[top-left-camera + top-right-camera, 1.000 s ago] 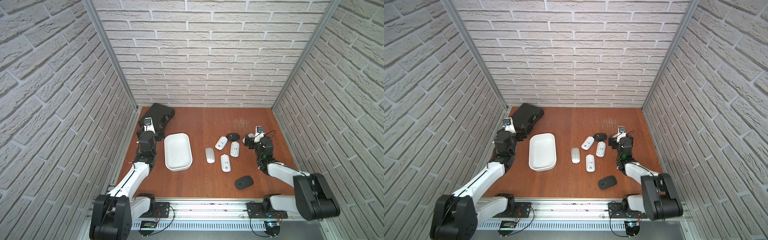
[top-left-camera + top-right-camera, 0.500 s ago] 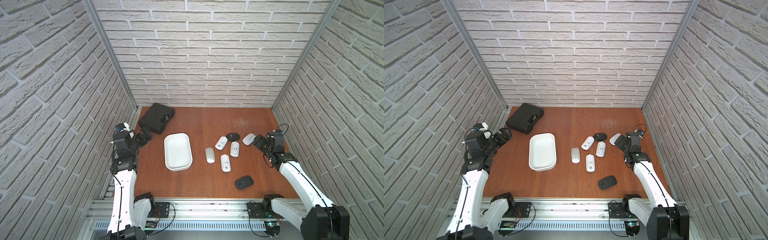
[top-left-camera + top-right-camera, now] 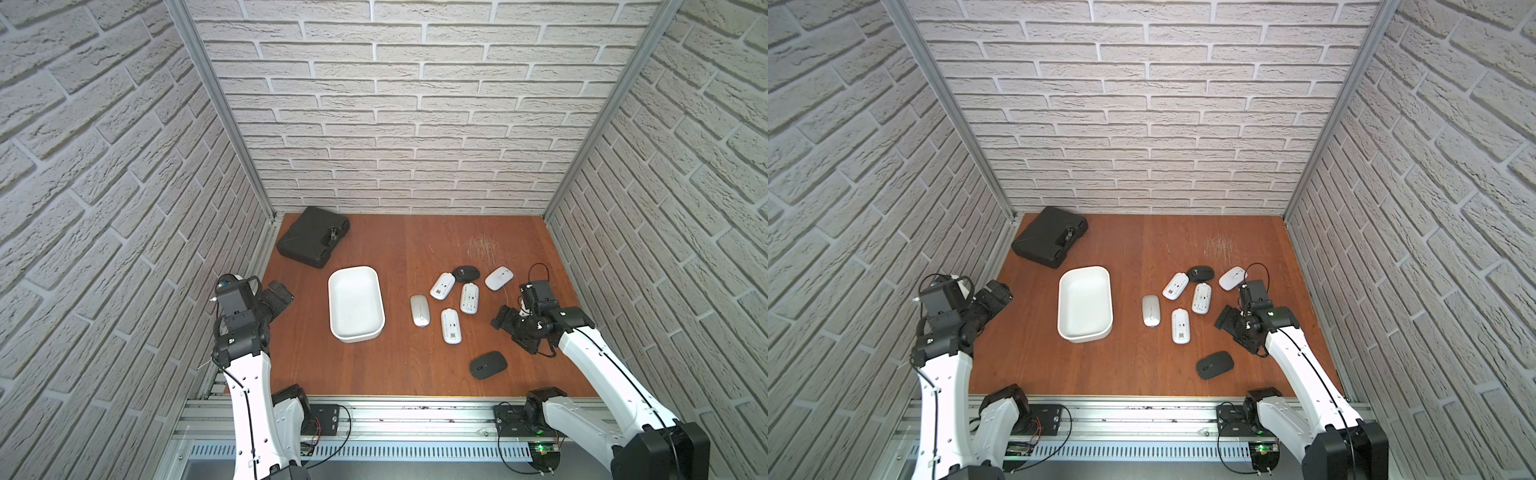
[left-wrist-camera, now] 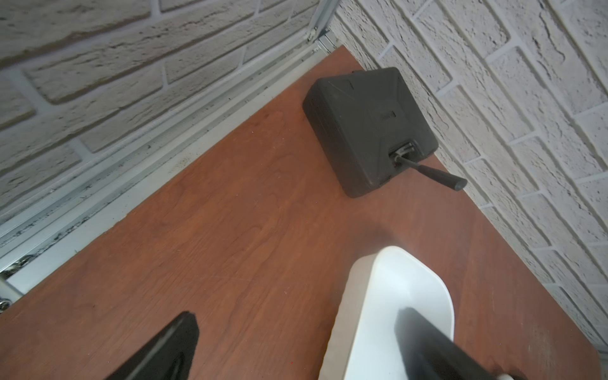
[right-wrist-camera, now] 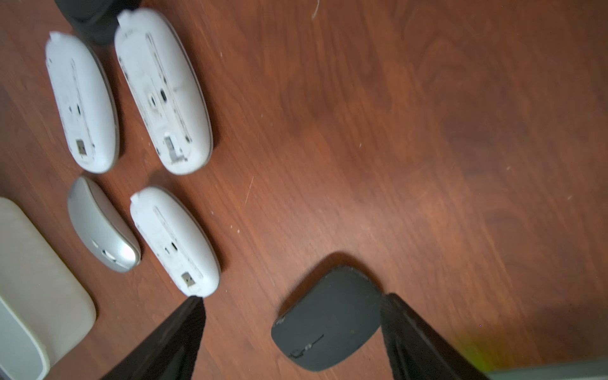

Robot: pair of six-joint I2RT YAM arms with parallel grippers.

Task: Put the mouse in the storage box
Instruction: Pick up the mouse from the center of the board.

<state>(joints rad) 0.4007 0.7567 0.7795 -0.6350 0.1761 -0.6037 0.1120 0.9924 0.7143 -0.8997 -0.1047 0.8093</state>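
Both sets of jaws spread wide, holding nothing

The right gripper (image 5: 292, 297) hangs over the black mouse (image 5: 329, 319), which shows between its fingers; I cannot tell if they touch. One finger of the left gripper (image 4: 296, 312) hides part of the storage box (image 4: 362, 279), well apart from that mouse.

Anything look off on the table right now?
Three white mice lie belly-up, labels showing. Scratch marks scar the table behind them. Tub is empty; nothing spilled.

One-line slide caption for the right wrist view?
Open right gripper facing a black mouse, with white mice and the storage box alongside.
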